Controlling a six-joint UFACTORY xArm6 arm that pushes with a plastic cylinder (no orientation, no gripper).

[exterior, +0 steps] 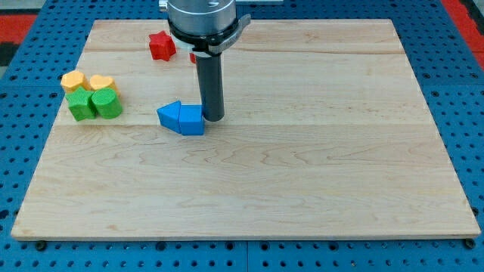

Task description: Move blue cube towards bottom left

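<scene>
A blue cube (pixel 192 119) lies near the board's middle left, touching a blue wedge-shaped block (pixel 169 115) on its left side. My tip (pixel 214 119) stands just at the cube's right edge, touching or nearly touching it. The dark rod rises from there up to the arm's head at the view's top.
A red star-shaped block (pixel 161 45) lies near the top, left of the arm. At the far left, two yellow blocks (pixel 73 80) (pixel 101 82) sit above two green blocks (pixel 80 105) (pixel 107 103). A red piece (pixel 193 57) peeks from behind the rod. The wooden board (pixel 302 189) rests on blue pegboard.
</scene>
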